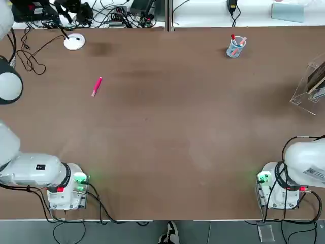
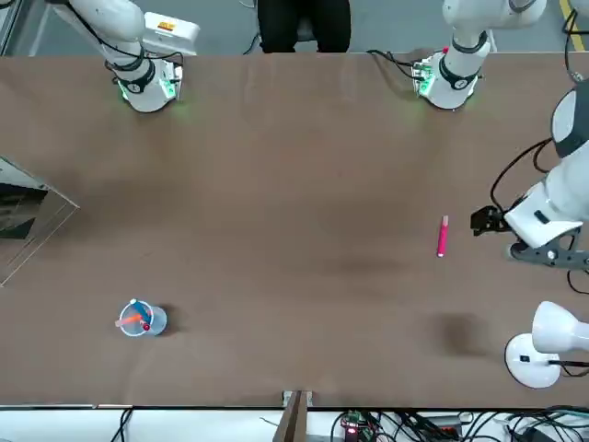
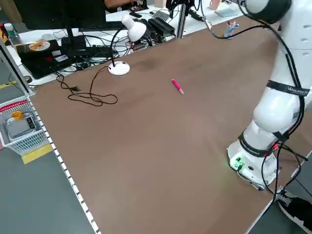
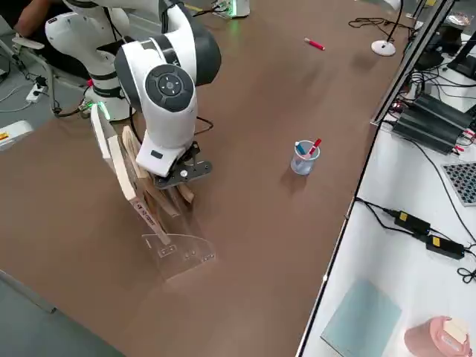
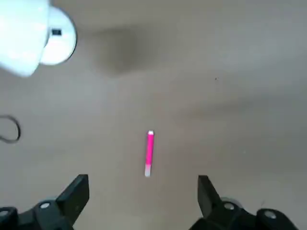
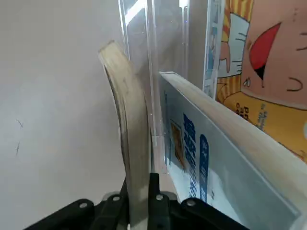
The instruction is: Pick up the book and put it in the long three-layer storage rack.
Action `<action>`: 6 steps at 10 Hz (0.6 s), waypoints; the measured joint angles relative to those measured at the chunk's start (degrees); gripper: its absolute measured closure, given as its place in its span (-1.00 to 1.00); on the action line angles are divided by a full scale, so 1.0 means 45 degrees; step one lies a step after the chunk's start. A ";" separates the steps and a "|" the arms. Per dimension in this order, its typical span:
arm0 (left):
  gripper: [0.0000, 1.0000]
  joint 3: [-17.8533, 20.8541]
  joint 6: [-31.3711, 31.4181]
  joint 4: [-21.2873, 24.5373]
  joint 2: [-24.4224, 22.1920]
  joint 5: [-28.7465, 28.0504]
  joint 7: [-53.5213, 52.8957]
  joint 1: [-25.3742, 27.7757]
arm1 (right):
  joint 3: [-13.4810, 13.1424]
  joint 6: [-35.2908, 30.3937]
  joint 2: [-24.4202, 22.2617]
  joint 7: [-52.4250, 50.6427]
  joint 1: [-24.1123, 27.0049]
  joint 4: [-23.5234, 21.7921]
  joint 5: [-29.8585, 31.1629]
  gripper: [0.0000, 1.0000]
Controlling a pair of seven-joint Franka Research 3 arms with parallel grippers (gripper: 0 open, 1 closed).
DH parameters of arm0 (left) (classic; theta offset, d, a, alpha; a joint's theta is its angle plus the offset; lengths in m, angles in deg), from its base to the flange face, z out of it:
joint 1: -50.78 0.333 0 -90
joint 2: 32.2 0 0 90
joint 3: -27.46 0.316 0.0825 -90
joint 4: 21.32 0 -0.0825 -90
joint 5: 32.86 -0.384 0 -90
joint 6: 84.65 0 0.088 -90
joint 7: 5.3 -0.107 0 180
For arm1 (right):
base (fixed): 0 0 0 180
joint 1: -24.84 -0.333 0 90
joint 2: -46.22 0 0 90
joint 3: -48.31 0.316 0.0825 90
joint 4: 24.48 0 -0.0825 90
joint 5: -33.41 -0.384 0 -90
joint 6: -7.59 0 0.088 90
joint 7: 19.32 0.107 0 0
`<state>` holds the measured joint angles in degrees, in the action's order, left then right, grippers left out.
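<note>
The right gripper (image 6: 139,211) is clenching the book (image 6: 125,124) upright at the rack (image 4: 175,249), toward three o'clock on the worktop (image 1: 167,127); the bowing thin cover is risking snagging the clear wall, while the left gripper (image 5: 143,194) is hanging released.

Robot arms: two, at one brown worktop (image 1: 167,132)
Pincers: two, the left pincer (image 5: 143,191) and the right pincer (image 6: 139,196)
Clear storage racks: one (image 4: 167,238)
Books in the storage rack: at least three (image 6: 249,81)
Pink pens on the worktop: one (image 1: 96,86)
Pen cups: one (image 1: 235,47)
White desk lamps: one (image 2: 543,343)
</note>
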<state>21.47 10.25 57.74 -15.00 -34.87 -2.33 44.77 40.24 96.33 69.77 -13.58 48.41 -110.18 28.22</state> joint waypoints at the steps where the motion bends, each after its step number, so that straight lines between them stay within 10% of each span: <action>1: -0.99 0.0528 -0.0093 0.0381 -0.0416 0.0158 -0.0012 -0.0351 | 0.0004 0.0008 0.0027 0.0000 -0.0001 0.0000 -0.0002 0.69; 6: -1.00 0.1638 -0.0133 0.2243 -0.2419 0.0281 -0.0013 -0.1126 | 0.0035 0.0257 0.0310 0.0011 -0.0004 0.0002 -0.0061 0.69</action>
<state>28.83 9.65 67.84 -25.89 -33.60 -2.39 39.70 40.40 97.49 71.17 -13.53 48.39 -110.17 27.95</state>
